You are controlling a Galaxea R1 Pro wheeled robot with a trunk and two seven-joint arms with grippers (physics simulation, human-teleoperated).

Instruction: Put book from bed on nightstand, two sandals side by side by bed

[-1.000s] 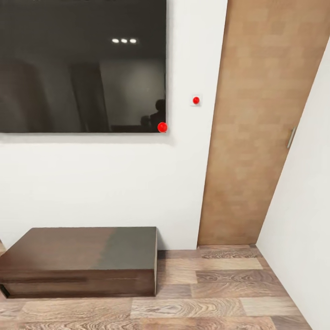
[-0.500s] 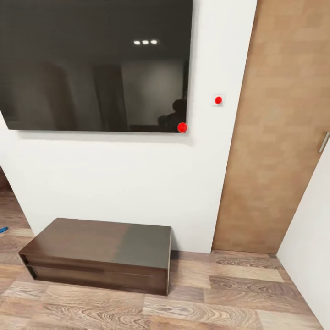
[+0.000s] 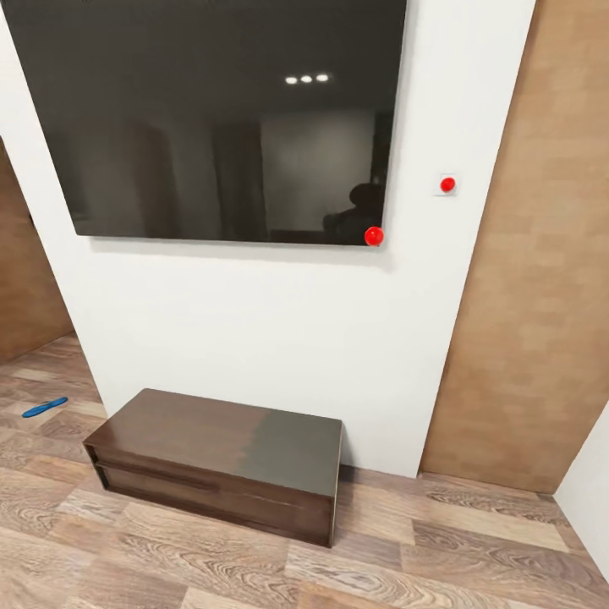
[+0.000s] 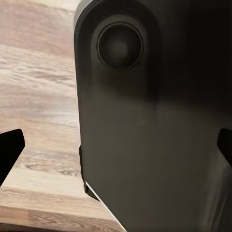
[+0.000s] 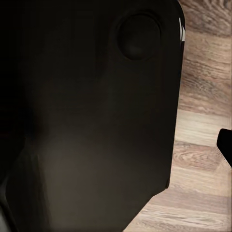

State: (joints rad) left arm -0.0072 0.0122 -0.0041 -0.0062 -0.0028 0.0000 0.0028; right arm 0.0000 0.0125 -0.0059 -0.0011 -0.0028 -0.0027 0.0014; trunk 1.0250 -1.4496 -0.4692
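White wall (image 3: 254, 330) takes up most of the head view, with wood-plank floor (image 3: 423, 550) below and a brown door (image 3: 533, 296) at the right. Hung on the wall is a big dark screen (image 3: 220, 118) with a red dot (image 3: 373, 236) at its lower right corner, and a small red switch (image 3: 447, 183) sits just to the right of it. Against the wall on the floor stands a long, low dark cabinet (image 3: 224, 461) with a glossy top; it looks more like a dresser than a nightstand

Far left on the floor lies one blue sandal (image 3: 44, 408), flat, well apart from the cabinet. It should be light, thin and bendy, probably rubbery rather than slippery, and not fragile; pinching the sole across one long edge or taking the toe strap looks the safest hold

Both wrist views look down past a dark body part of the robot at the planks. The left gripper (image 4: 116, 150) shows dark fingertips (image 4: 9, 150) at either edge of its view, spread wide with nothing between. Of the right one, a single dark fingertip (image 5: 225, 144) shows, so I cannot tell its state. I judge the sandal is well out of reach of either, off to the far left
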